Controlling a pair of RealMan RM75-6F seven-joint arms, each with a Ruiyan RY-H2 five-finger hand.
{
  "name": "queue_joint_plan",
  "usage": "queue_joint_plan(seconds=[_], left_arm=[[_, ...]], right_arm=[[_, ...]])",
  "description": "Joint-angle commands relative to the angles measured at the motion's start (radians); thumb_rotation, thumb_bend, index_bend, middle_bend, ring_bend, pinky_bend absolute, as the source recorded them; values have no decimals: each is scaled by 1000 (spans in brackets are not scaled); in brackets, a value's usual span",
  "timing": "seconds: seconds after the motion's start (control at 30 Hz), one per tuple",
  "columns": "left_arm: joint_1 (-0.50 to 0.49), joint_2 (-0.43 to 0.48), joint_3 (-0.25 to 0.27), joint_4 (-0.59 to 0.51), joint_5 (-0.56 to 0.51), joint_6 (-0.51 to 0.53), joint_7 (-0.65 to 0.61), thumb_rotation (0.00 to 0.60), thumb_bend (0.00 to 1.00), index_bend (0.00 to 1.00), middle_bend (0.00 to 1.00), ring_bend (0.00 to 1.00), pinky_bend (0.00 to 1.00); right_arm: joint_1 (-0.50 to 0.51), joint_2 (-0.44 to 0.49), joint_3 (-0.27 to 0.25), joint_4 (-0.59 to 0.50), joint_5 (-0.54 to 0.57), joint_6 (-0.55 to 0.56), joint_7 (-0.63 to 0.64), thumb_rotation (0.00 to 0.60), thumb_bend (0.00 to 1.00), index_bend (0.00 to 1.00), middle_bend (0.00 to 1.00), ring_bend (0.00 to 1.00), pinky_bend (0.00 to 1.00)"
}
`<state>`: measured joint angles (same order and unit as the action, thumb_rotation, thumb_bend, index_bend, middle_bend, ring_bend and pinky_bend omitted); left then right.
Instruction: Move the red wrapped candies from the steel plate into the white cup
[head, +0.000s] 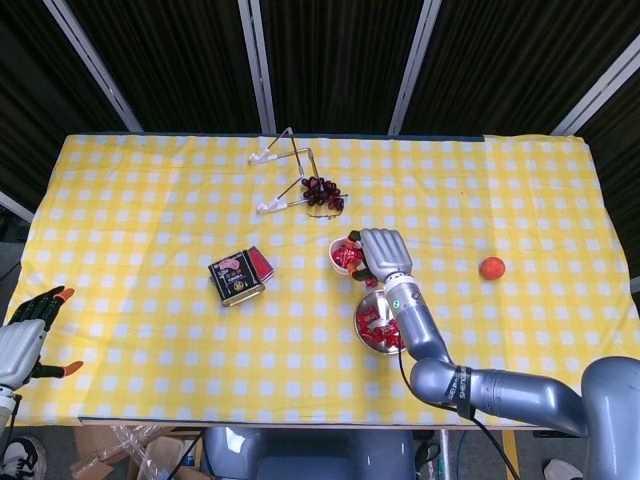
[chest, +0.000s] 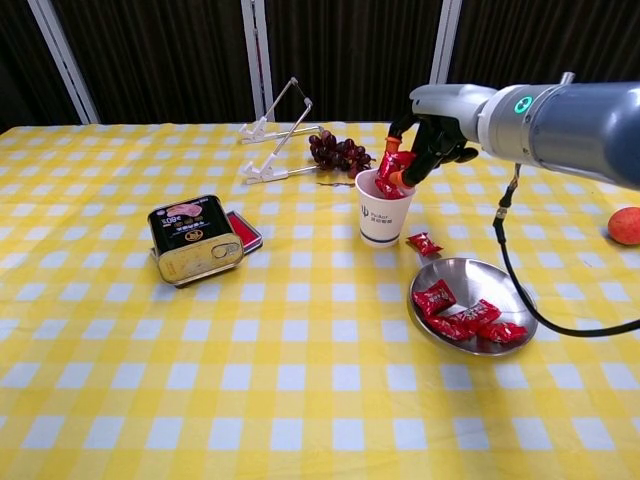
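My right hand hovers over the white cup, pinching a red wrapped candy just above the rim. More red candy shows inside the cup. The steel plate lies to the cup's right front with several red candies in it. One loose candy lies on the cloth between cup and plate. My left hand stays at the table's near left edge, fingers spread, holding nothing.
A closed tin can sits left of the cup. Dark grapes and a clear stand lie behind it. A peach rests at the far right. Yellow checked cloth covers the table.
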<state>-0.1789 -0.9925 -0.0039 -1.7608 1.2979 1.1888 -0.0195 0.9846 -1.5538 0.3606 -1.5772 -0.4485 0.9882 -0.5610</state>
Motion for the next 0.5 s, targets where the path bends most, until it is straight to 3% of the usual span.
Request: queue_joint_plan(seconds=[0.03,0.27,0.5], left_arm=[[0,1,1,0,1,-1,-1,600,84,0,0,0,0],[0,2,1,-2,1,-2,-1,600,84,0,0,0,0],[-1,1,1,-4,-4,-2,3,600,84,0,0,0,0]], right_arm=[[8,-13,-6,25,11,-9,6,600,517,614,768,906,947],[18,-34,-14,66,-2,-14,22,600,517,607,768,907,947],[23,-48,-25,101,-1,-25,29,600,517,469,768,907,947]])
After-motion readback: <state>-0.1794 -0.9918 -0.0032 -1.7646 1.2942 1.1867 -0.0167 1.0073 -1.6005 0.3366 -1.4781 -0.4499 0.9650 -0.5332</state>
